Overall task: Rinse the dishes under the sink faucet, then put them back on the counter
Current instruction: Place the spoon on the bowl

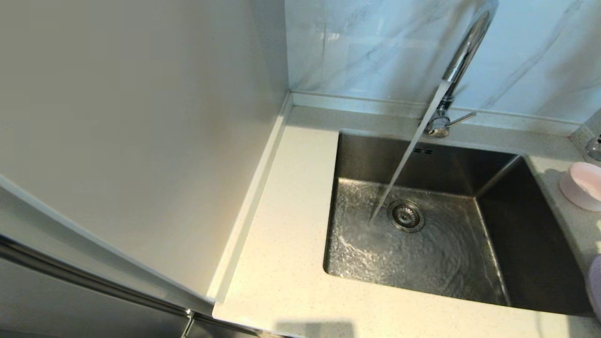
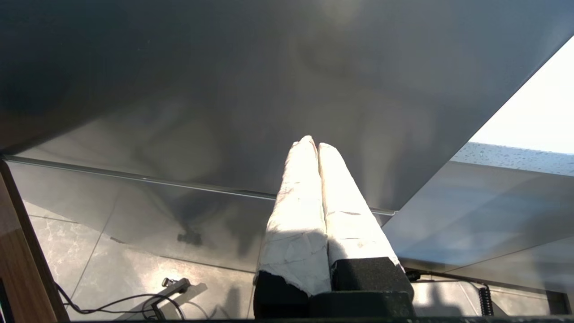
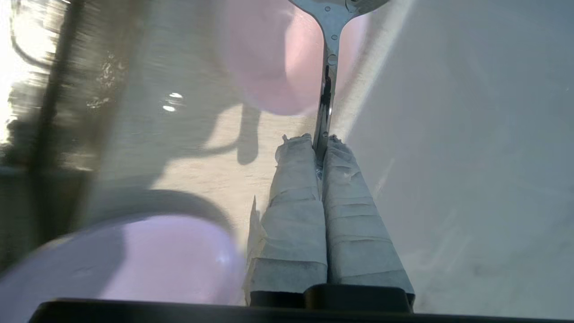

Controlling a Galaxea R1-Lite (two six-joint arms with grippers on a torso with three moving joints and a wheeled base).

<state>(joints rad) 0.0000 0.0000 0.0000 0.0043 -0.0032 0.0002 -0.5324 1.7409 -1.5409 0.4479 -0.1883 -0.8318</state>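
Water streams (image 1: 408, 155) from the chrome faucet (image 1: 462, 56) into the steel sink (image 1: 507, 225), landing beside the strainer drain (image 1: 406, 216). The pale pink bowl (image 1: 584, 185) stands on the counter (image 1: 291, 211) right of the sink. A sliver of the lavender plate (image 1: 595, 286) shows at the right edge. In the right wrist view my right gripper (image 3: 319, 140) is shut on the metal spoon (image 3: 329, 67) by its handle, over the counter between the pink bowl (image 3: 269, 58) and the lavender plate (image 3: 148, 260). My left gripper (image 2: 314, 143) is shut and empty, parked above counter height.
A tall beige side panel (image 1: 141, 117) walls the counter's left side, and a veined marble wall (image 1: 366, 47) stands behind the faucet. The faucet lever (image 1: 462, 118) points right. A small metal object (image 1: 595, 148) sits at the far right. Cables (image 2: 116, 303) lie on the floor.
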